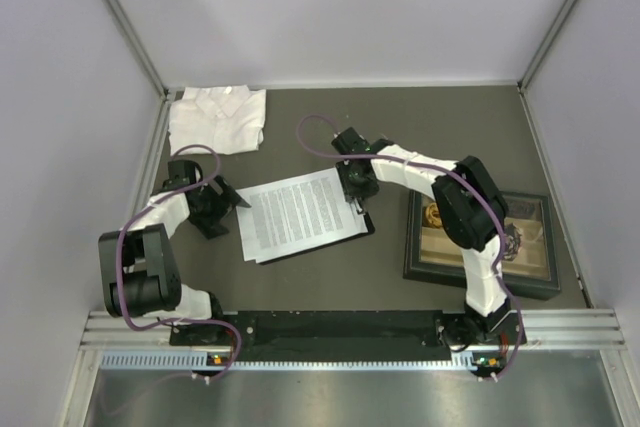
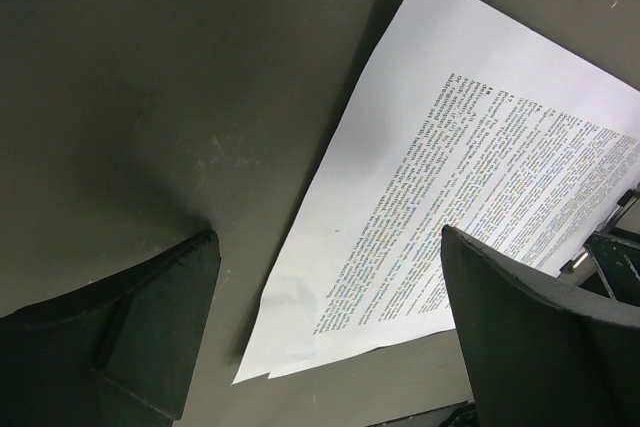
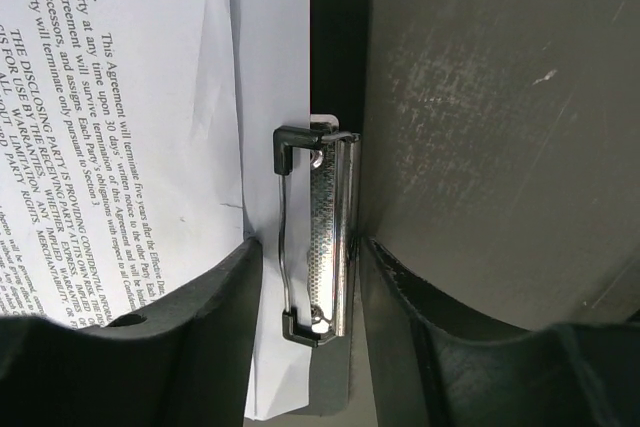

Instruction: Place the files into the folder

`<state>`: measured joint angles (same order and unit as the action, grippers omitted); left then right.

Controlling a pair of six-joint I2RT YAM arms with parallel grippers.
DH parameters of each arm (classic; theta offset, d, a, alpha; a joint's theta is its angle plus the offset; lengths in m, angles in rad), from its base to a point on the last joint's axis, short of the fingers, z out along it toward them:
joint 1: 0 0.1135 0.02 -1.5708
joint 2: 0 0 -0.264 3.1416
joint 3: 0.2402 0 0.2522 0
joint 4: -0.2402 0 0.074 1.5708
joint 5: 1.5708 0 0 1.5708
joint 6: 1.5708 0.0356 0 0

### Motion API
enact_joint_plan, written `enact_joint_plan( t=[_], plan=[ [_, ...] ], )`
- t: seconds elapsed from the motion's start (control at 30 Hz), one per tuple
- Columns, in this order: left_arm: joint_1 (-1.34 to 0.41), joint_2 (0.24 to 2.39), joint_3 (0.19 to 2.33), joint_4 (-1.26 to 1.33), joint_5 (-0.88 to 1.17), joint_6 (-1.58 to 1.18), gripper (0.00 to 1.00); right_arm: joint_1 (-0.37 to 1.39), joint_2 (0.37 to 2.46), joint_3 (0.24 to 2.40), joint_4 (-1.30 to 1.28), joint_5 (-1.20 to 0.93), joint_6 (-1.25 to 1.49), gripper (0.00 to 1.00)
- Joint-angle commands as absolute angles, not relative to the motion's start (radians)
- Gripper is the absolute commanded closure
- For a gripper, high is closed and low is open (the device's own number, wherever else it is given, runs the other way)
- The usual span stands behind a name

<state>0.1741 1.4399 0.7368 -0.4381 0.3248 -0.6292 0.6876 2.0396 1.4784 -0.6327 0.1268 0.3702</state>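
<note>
The left gripper (image 2: 328,237) stands wide open and holds nothing. The files (image 2: 450,177), white sheets of dense print, lie on top of the black folder. Their near edge runs up between its two fingers and their slightly offset bottom corners lie nearer the left finger. The right gripper (image 3: 310,242) is narrowed around the silver clip (image 3: 330,237) of the black folder (image 3: 338,27). One finger rests over the sheets just beside the clip's wire handle and the other sits against the clip's far edge. Whether they actually pinch it cannot be told.
</note>
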Motion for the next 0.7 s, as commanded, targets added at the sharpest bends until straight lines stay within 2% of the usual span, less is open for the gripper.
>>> enact_joint_plan(
  t=[0.0, 0.07, 0.17, 0.27, 0.3, 0.37, 0.57, 0.67],
  plan=[
    [0.161, 1.451, 0.704, -0.422, 0.313, -0.635, 0.04, 0.701, 2.114, 1.480, -0.661, 0.166, 0.391, 0.57],
    [0.156, 1.448, 0.706, -0.422, 0.311, -0.638, 0.04, 0.703, 2.121, 1.489, -0.673, 0.164, 0.391, 0.57],
    [0.152, 1.450, 0.706, -0.419, 0.305, -0.643, 0.04, 0.709, 2.155, 1.520, -0.698, 0.175, 0.391, 0.63],
    [0.149, 1.460, 0.701, -0.413, 0.305, -0.646, 0.04, 0.709, 2.186, 1.546, -0.719, 0.179, 0.396, 0.81],
    [0.147, 1.465, 0.701, -0.410, 0.305, -0.647, 0.04, 0.709, 2.184, 1.549, -0.718, 0.181, 0.397, 0.91],
    [0.144, 1.473, 0.698, -0.410, 0.304, -0.646, 0.04, 0.707, 2.172, 1.539, -0.707, 0.179, 0.397, 0.98],
    [0.141, 1.476, 0.696, -0.407, 0.288, -0.643, 0.04, 0.693, 2.102, 1.453, -0.623, 0.118, 0.379, 1.00],
    [0.138, 1.479, 0.698, -0.410, 0.285, -0.640, 0.04, 0.663, 2.050, 1.390, -0.531, 0.005, 0.376, 1.00]
  ],
)
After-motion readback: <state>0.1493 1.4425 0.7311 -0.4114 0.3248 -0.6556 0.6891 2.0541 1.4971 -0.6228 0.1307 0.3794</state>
